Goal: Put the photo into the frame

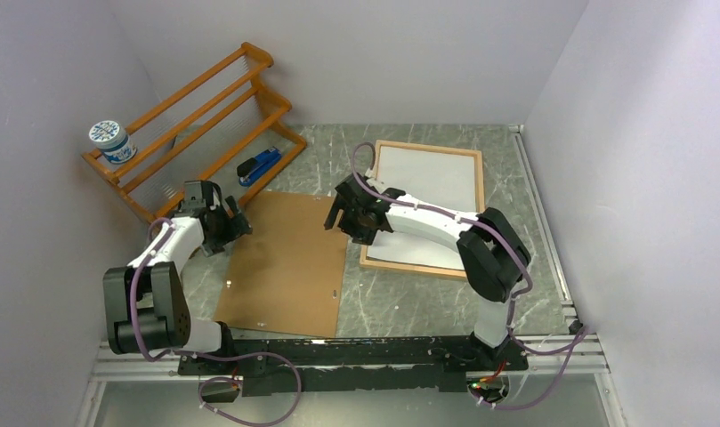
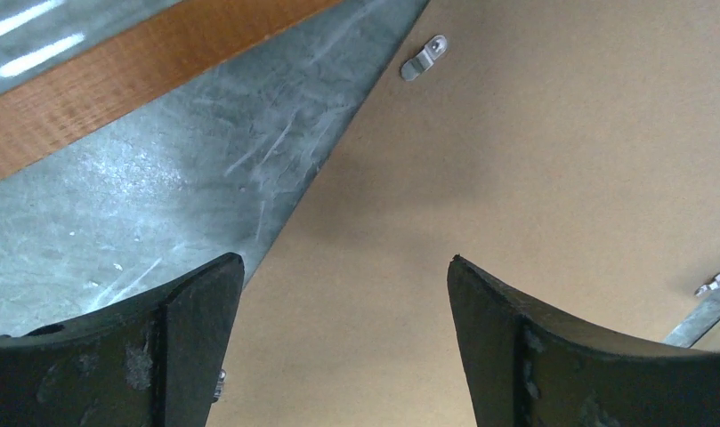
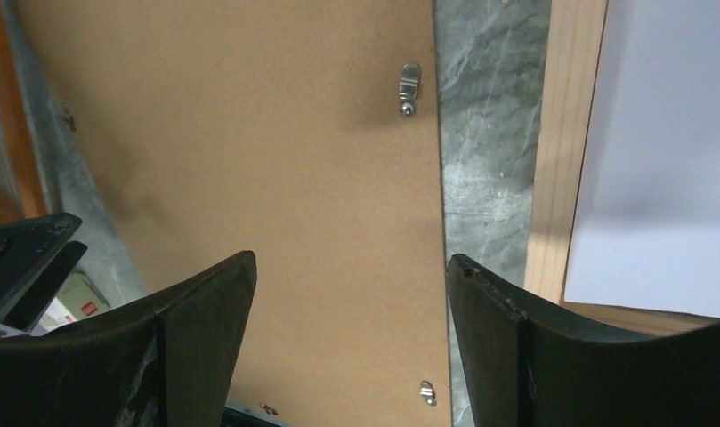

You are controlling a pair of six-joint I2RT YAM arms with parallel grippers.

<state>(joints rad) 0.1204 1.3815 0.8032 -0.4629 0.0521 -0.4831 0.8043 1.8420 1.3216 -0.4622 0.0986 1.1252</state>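
Tabletop (image 1: 409, 302) board (image 1: 285, 267) underlies open left end effector (image 2: 345, 262), right end effector (image 3: 350, 258).

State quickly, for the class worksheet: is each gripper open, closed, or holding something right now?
Left gripper: open, holding nothing, over the backing board edge.
Right gripper: open, holding nothing, over the backing board.

Grey marbled desk (image 1: 400, 302). Flat on it, centre-left: brown backing board (image 1: 289, 267) w/ small metal clips (image 3: 410, 87) near its edges. Just right of it, narrow strip of bare desk btwn, the light-wood frame (image 1: 427, 146), photo (image 1: 432, 182) white side up inside its border. Far-left corner: orange-brown slatted rack (image 1: 196, 116), set at an angle.
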